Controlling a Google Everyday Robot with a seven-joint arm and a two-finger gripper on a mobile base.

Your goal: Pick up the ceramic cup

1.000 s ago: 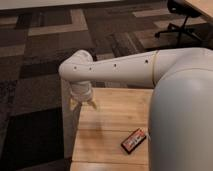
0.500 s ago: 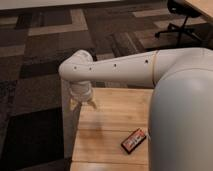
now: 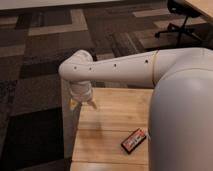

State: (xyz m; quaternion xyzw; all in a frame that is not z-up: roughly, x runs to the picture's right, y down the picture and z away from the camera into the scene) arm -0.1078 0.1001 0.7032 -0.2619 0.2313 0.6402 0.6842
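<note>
The white ceramic cup is not in view; it may be hidden behind my arm or out of frame. My white arm reaches leftward across the picture, and its large shoulder fills the right side. The wrist bends down at the left. My gripper points down over the far left corner of the wooden table. Its two tan fingertips stand apart with nothing between them.
A red and black snack packet lies on the table near my arm's body. The table's left edge drops to dark patterned carpet. A black office chair stands at the far right, beside another desk's corner.
</note>
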